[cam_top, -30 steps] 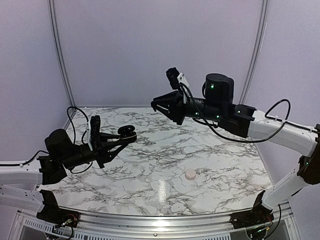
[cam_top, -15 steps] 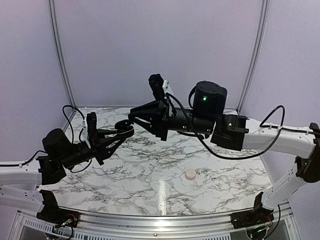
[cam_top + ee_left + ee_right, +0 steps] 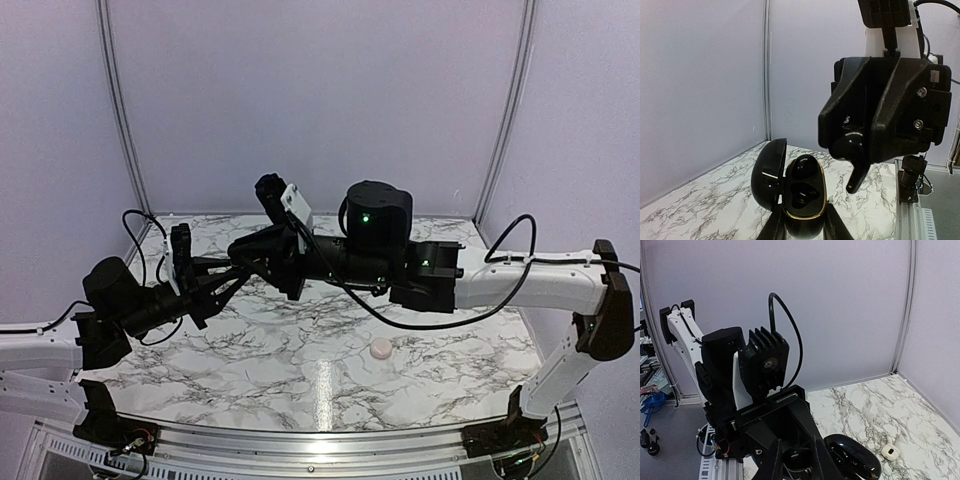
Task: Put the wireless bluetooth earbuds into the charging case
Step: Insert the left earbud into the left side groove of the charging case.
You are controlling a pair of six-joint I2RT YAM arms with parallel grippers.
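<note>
The white right arm [image 3: 520,285] has swung left across the marble-patterned table [image 3: 300,385] since a second ago, bringing the right gripper [image 3: 865,155] close over the left gripper [image 3: 803,226], which clamps the glossy black gold-rimmed charging case [image 3: 801,190], lid open, off the table. The wrist views show the right gripper pinching a small black plastic earbud [image 3: 849,149], stem pointing down; overhead it is hidden.
</note>
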